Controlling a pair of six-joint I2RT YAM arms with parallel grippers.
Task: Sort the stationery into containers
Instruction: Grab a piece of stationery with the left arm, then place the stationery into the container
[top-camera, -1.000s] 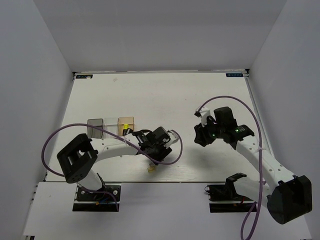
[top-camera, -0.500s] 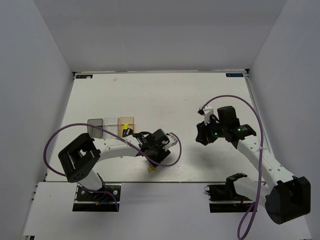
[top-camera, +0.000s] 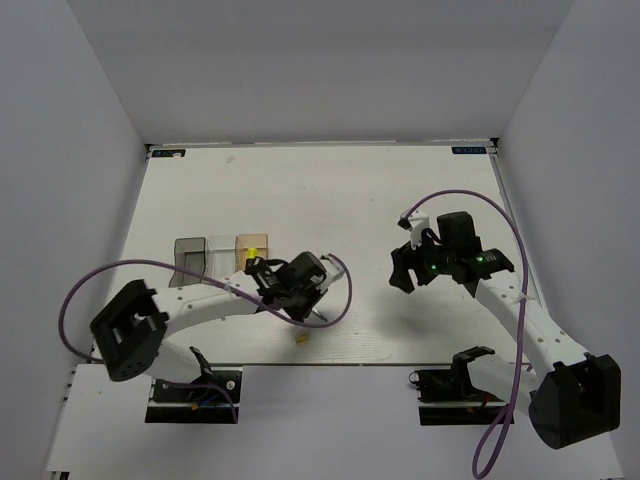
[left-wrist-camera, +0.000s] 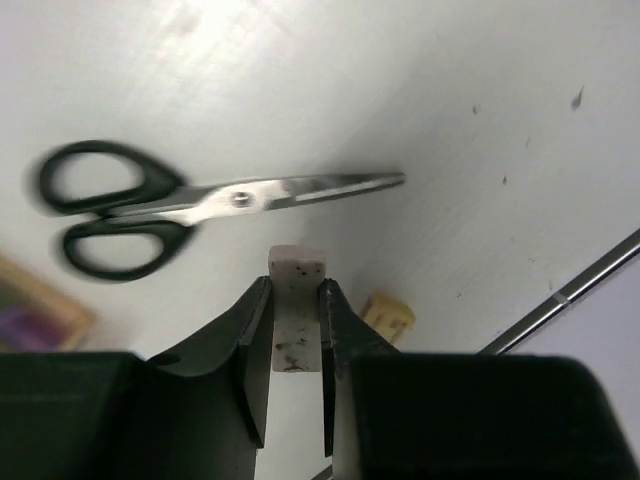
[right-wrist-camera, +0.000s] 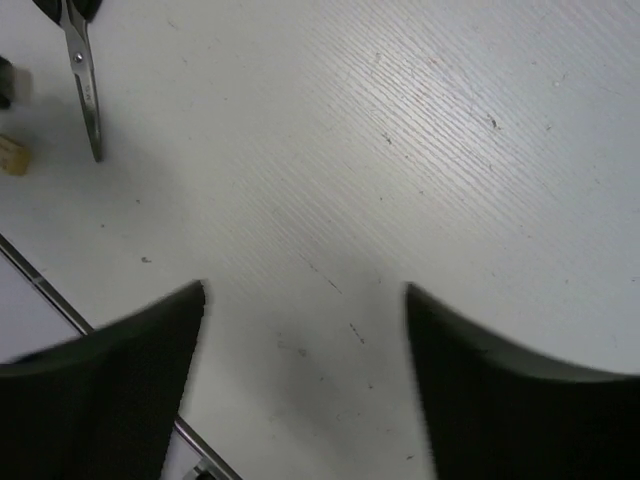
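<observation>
My left gripper (top-camera: 298, 283) is shut on a small pale grey block (left-wrist-camera: 297, 268) and holds it above the table; in its wrist view (left-wrist-camera: 295, 287) the jaws clamp the block's sides. Black-handled scissors (left-wrist-camera: 200, 200) lie closed on the table just beyond it, and a beige block (left-wrist-camera: 388, 317) lies to the right, also seen from above (top-camera: 299, 339). The smoky grey tray (top-camera: 189, 258), clear tray (top-camera: 221, 252) and amber tray (top-camera: 253, 250) stand in a row left of the gripper. A highlighter with a yellow-green end (top-camera: 254, 252) sits in the amber tray. My right gripper (top-camera: 403, 270) is open and empty.
The right wrist view shows bare table between its jaws (right-wrist-camera: 305, 290), with the scissors (right-wrist-camera: 85, 90) and the beige block (right-wrist-camera: 12, 155) far off at the upper left. The table's near edge rail (left-wrist-camera: 570, 290) runs close by the beige block.
My left gripper has drawn back and to the left toward the trays with the grey block in it. The right gripper has shifted slightly and stays open.
</observation>
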